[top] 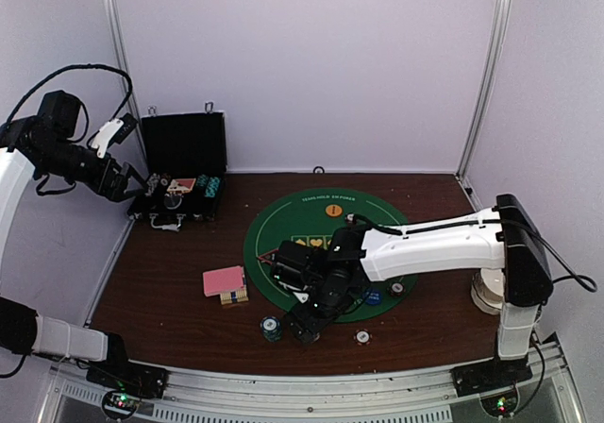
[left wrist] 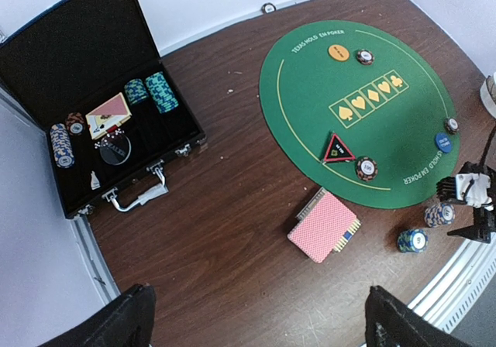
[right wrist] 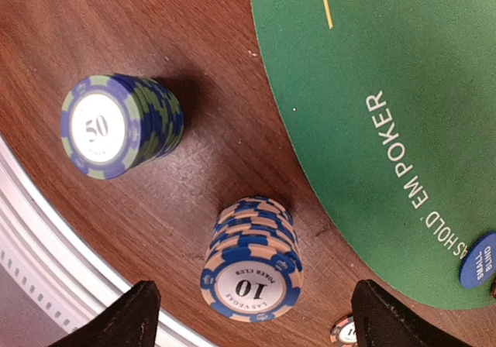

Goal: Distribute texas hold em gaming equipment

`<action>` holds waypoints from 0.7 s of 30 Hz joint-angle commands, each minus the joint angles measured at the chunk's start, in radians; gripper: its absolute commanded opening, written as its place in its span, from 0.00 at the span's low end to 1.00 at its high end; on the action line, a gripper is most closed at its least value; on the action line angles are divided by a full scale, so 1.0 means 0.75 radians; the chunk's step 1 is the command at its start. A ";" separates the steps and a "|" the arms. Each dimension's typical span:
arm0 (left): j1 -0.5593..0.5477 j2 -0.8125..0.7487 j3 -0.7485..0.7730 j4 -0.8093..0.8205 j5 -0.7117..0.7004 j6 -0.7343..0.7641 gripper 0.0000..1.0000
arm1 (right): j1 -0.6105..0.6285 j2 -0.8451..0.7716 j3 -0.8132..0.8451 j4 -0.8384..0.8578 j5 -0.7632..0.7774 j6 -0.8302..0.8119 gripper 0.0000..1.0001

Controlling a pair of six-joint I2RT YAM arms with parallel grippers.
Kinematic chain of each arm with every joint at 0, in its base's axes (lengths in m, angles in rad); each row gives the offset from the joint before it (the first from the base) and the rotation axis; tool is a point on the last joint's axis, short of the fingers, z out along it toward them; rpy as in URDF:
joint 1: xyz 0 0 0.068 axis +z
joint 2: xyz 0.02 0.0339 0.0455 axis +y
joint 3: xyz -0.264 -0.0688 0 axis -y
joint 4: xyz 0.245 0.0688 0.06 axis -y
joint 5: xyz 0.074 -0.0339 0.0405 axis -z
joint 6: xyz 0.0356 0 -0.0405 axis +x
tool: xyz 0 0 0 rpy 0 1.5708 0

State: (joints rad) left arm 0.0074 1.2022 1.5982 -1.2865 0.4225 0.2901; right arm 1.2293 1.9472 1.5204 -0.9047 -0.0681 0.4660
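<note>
Bottom centre of the overhead view: the right gripper (top: pixel 304 329) hangs over the table (top: pixel 160 310), just off the near rim of the green mat (top: pixel 269 229), claw spread wide and grasping nothing. Its wrist view tells the story: the blue-and-tan stack of tens (right wrist: pixel 252 266) stands upright between the fingers, clear of both. The teal fifties stack (right wrist: pixel 120 126) stands upper left of it, apart. I read this as chip dealing for the near seat, with this stack about to be picked up. The next move calls for closing the fingers on that column.

Left of centre, the pink-backed cards (top: pixel 225 281) lie on the wood beside the mat. On the felt there's the triangle marker (left wrist: pixel 339 148), the blue button (left wrist: pixel 443 141) by the right rim, and the orange button (left wrist: pixel 337 51) up top with a single chip (left wrist: pixel 364 56) just beside it.

Upper left, the black case (top: pixel 184 149) lies open with more chip stacks (left wrist: pixel 159 91) inside. The left gripper (left wrist: pixel 260 300) hovers near it, claw fully released and empty.
</note>
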 commanded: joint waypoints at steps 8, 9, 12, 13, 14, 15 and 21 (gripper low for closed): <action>0.008 -0.018 0.041 -0.002 0.005 0.012 0.98 | -0.008 0.086 0.078 0.005 -0.033 -0.039 0.83; 0.008 -0.017 0.040 -0.002 0.006 0.014 0.98 | -0.011 0.090 0.079 0.008 -0.036 -0.040 0.81; 0.010 -0.018 0.039 -0.001 0.006 0.019 0.98 | -0.020 0.098 0.081 0.018 -0.042 -0.042 0.79; 0.009 -0.019 0.039 -0.001 0.007 0.019 0.98 | -0.023 0.104 0.085 0.020 -0.047 -0.043 0.78; 0.009 -0.020 0.039 -0.002 0.008 0.019 0.98 | -0.025 0.109 0.088 0.020 -0.050 -0.044 0.78; 0.009 -0.019 0.039 -0.002 0.007 0.022 0.98 | -0.027 0.115 0.091 0.019 -0.052 -0.044 0.77; 0.009 -0.021 0.036 -0.002 0.006 0.026 0.98 | -0.033 0.142 0.112 0.016 -0.059 -0.049 0.72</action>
State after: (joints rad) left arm 0.0074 1.2018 1.6032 -1.2888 0.4229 0.2913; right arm 1.2110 2.0418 1.5711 -0.8974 -0.1074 0.4393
